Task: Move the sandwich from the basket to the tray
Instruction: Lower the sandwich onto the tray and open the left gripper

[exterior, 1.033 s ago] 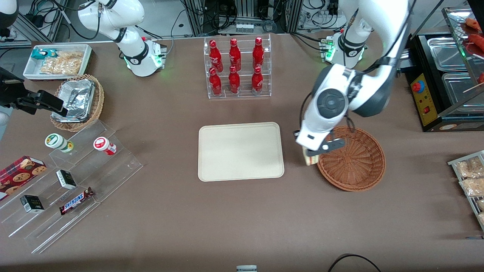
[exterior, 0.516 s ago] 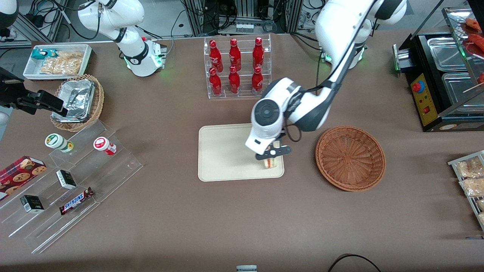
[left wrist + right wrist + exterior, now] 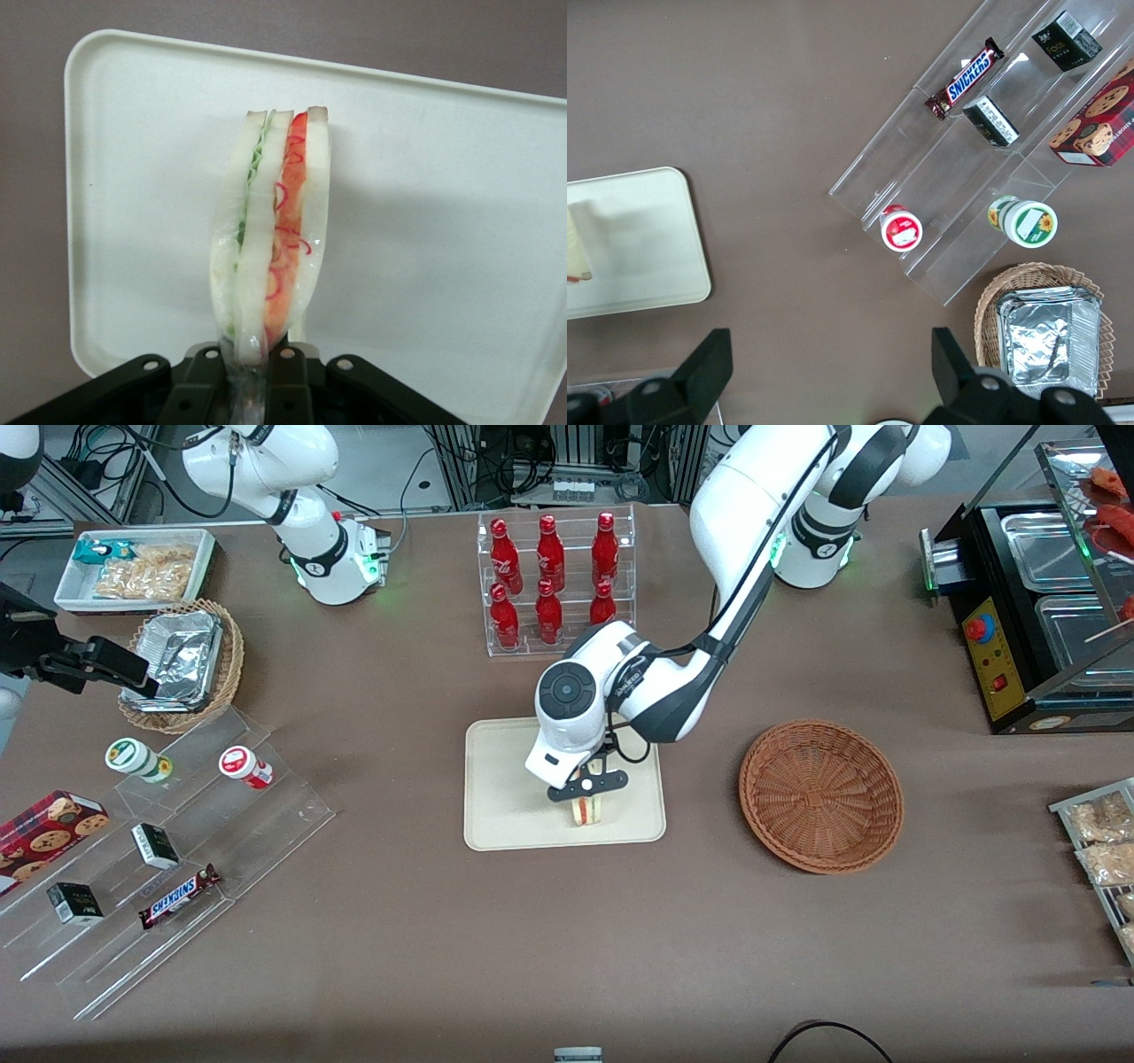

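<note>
**Sandwich held over the tray, ready to be set down**

The tray (image 3: 514, 788) lies at the middle of the table, nearer the front camera than the rack of red bottles (image 3: 554, 584). The basket (image 3: 821, 795) sits beside it toward the working arm's end, apart from the tray, with nothing visible in it.

The left arm reaches over the tray, and its gripper (image 3: 586, 786) hangs above the part of the tray nearest the front camera. The fingers are closed narrowly on the sandwich (image 3: 270, 239), pinching one end of its clear wrapper.

In the wrist view the sandwich extends straight out from the fingertips, its long axis running away from the gripper, with the layered cut edge facing that camera and the tray's surface all around it. Whether its lower end touches the tray I cannot tell.

My judgement: carrying is done. What remains is a short descent and release, since the sandwich lies directly below the gripper and within the tray's rim. Standing on a narrow edge, it may topple when let go.
</note>
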Controlling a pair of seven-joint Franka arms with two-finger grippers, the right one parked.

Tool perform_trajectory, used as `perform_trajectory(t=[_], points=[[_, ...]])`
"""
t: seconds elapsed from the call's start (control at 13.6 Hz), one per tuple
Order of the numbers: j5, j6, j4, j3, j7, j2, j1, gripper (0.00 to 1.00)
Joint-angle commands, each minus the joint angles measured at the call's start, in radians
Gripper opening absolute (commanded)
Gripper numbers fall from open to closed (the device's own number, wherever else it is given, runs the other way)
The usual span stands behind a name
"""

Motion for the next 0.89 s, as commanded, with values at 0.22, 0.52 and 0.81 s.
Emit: perform_trajectory(t=[0.22, 0.52, 0.81], points=[[-0.006, 0.015, 0.059, 0.013, -0.051, 0.051, -0.039, 0.02], [-0.008, 0.004, 0.051, 0.011, -0.068, 0.046, -0.067, 0.02], [-0.006, 0.015, 0.032, 0.011, -0.063, 0.054, -0.067, 0.10]])
